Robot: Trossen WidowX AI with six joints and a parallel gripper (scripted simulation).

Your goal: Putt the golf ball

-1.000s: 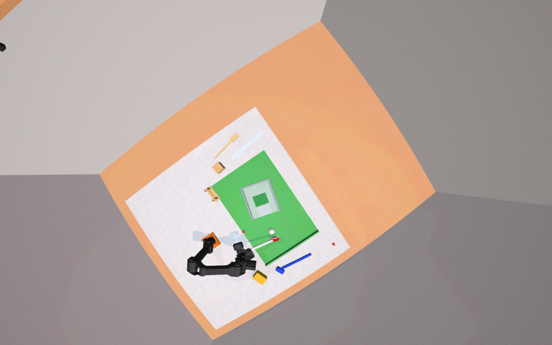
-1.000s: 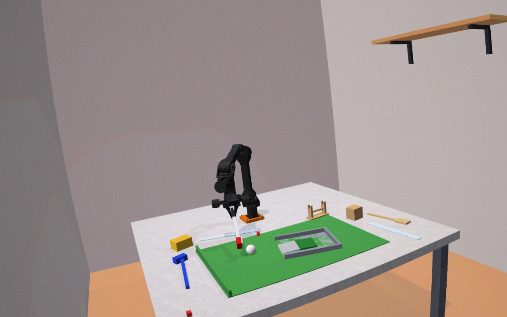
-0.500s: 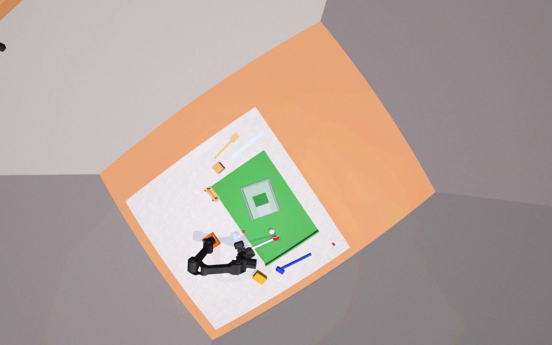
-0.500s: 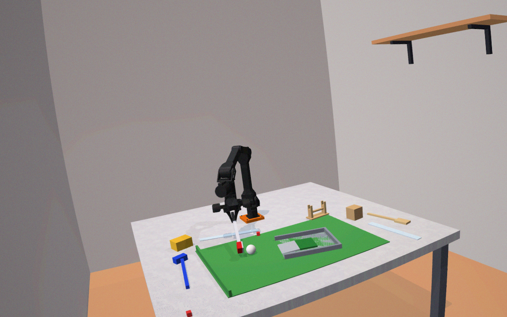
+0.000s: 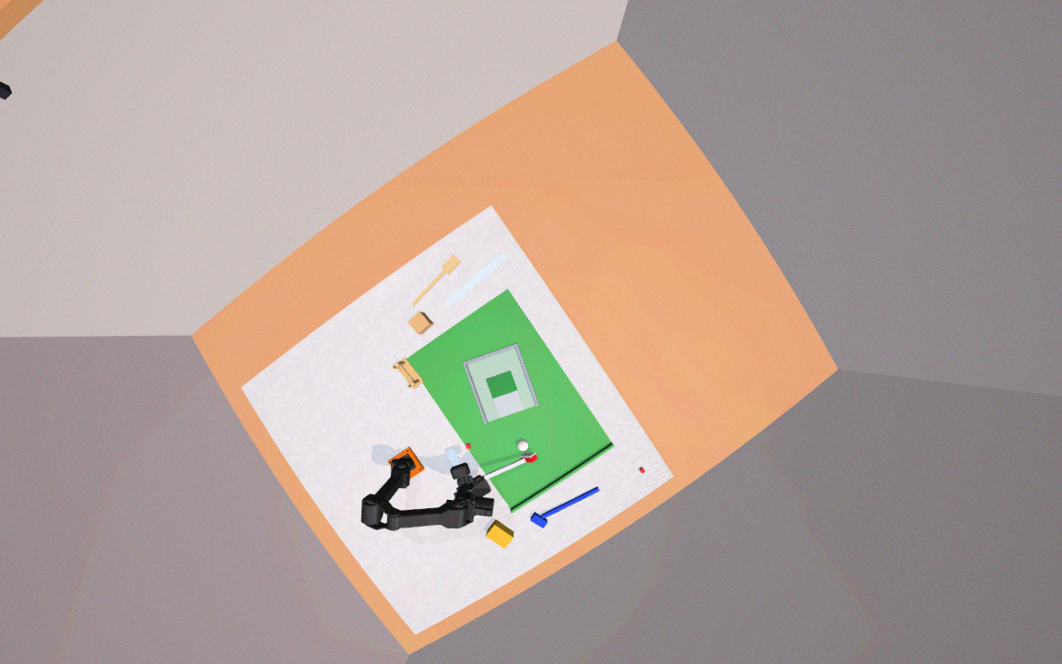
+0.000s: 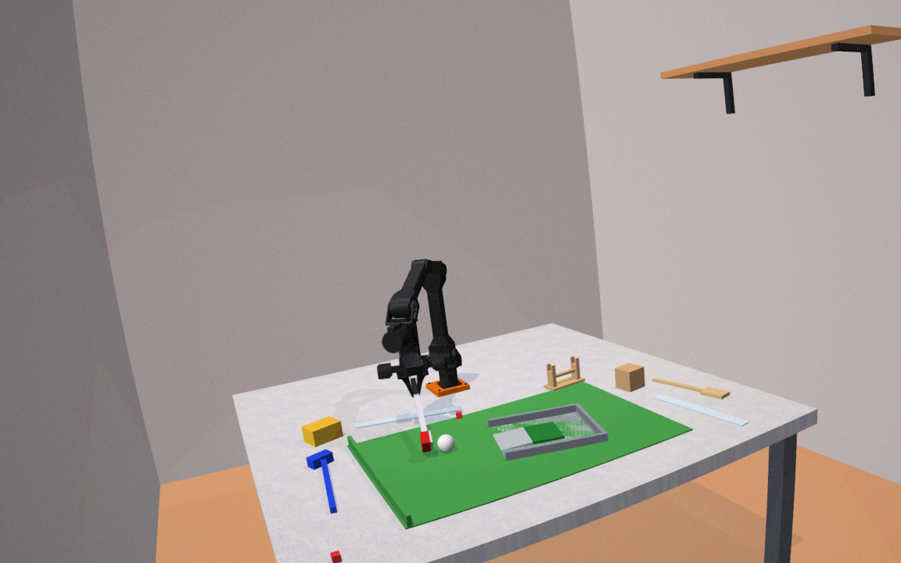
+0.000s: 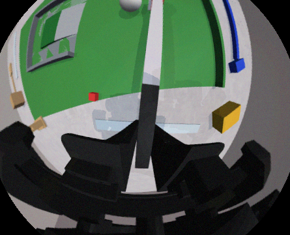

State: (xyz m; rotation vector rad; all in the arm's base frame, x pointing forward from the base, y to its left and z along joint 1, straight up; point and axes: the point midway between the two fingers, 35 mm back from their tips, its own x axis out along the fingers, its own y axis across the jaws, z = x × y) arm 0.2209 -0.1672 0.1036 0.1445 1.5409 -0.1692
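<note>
My gripper (image 6: pixel 411 383) (image 7: pixel 143 124) (image 5: pixel 478 477) is shut on the dark grip of the red putter (image 5: pixel 507 466) (image 6: pixel 421 420) (image 7: pixel 154 39). Its white shaft slants down to the red head (image 5: pixel 531 456) (image 6: pixel 425 441), which sits low on the green mat (image 5: pixel 551 412) (image 6: pixel 482 469) (image 7: pixel 105 61). The white golf ball (image 5: pixel 523 444) (image 6: pixel 445 442) (image 7: pixel 131 0) lies on the mat right beside the head, on the side toward the ramp. The grey-walled box with the grey ramp (image 5: pixel 508 404) (image 6: pixel 511 440) and the dark raised green (image 5: pixel 501 383) (image 6: pixel 546 431) (image 7: pixel 50 29) lies further along the mat.
A blue putter (image 5: pixel 564 505) (image 6: pixel 328 482) (image 7: pixel 233 35) and a yellow block (image 5: pixel 499 533) (image 6: pixel 321 430) (image 7: pixel 225 116) lie off the mat near the arm. A small wooden rack (image 6: pixel 563 374), wooden cube (image 6: pixel 629 376), wooden spatula (image 6: pixel 691 387) and clear ruler (image 6: pixel 700 409) lie at the far end. A low wall (image 6: pixel 377 482) edges the mat behind the ball.
</note>
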